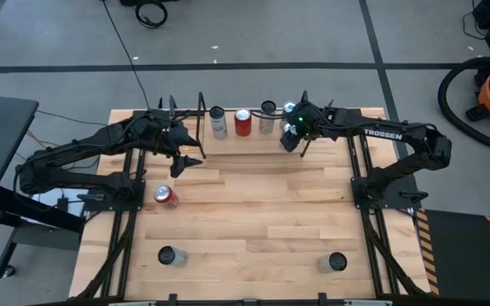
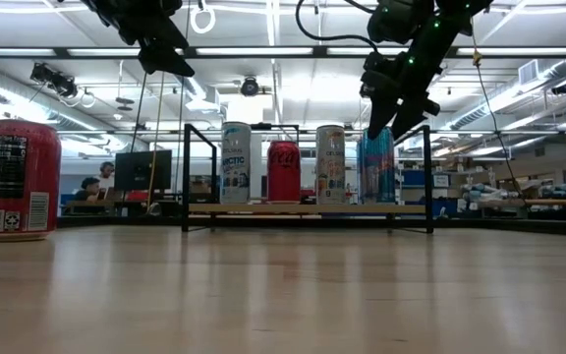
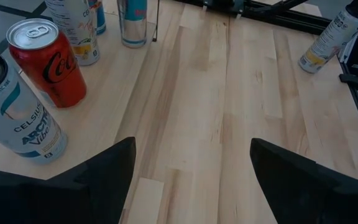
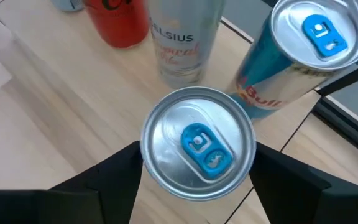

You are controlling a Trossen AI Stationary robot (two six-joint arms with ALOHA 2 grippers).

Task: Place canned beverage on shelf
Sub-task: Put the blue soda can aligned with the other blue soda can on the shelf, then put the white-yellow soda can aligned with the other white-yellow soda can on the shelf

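Working over a wooden table (image 1: pixel 253 212), with the shelf (image 2: pixel 303 207) along its far edge already carrying a white can, a red can (image 2: pixel 283 170) and a pale can in a row. Hanging over the shelf's right end: the right gripper (image 2: pixel 391 123), directly above the blue-tabbed beverage can (image 4: pixel 197 143); cannot tell whether gripped or already let go. Waiting off the shelf's left end: the left gripper (image 3: pixel 191 155), spread wide and empty. Standing on the right part of the shelf board, just in front of a second blue can (image 4: pixel 309 50), with the pale can to the back left. Upright by the look of it, long axis vertical, tab end facing straight up at the wrist camera. Risks from here, as a judgement: lifting away off-centre and dragging the can sideways, knocking it into either close neighbour or tipping it over the shelf's right end; equally, releasing before a flat seat on the board and leaving it rocking.
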